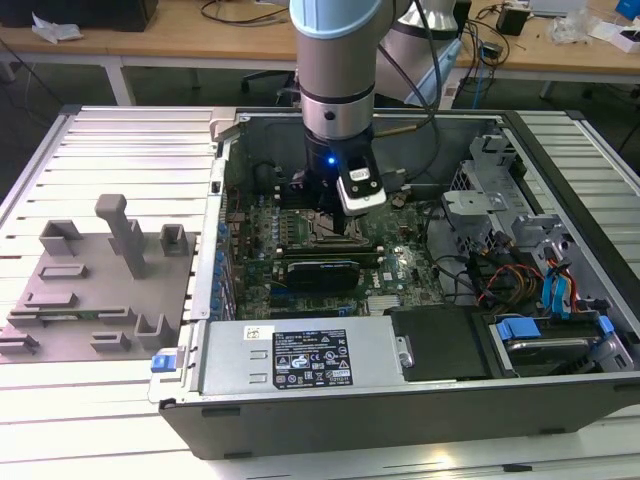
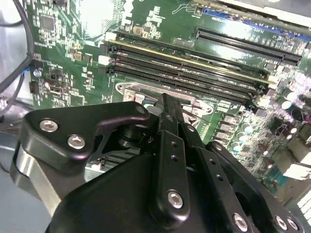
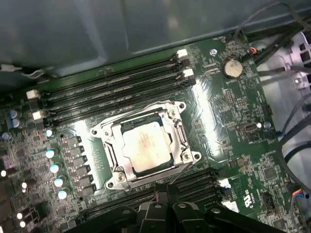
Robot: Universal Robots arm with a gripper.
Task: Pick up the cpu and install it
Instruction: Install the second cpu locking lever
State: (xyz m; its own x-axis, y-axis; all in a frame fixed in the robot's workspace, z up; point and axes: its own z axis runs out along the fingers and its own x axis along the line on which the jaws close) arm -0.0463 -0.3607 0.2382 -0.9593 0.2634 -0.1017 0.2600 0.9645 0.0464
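On the exterior view's left, a grey fixture plate with little blocks is seen lying on the ribbed worktop. Just beside it, toward the exterior view's right, an open computer case is laid flat, with the green motherboard showing inside. The arm is reached straight down into the case, and the gripper is held low over the board, near the black graphics card.

In the first wrist view the cpu is seen lying flat in its socket, framed by the silver metal bracket. It is square, so no long side can be told; its edges are turned a little askew in that picture. Its pale lid is faced up. The rows of memory slots are laid alongside the socket.

In the exterior view the cpu is hidden behind the arm. In the second wrist view the black gripper is seen over the socket, and most of the socket is covered by it. Nothing is seen pinched, and the gripper is pressed together.
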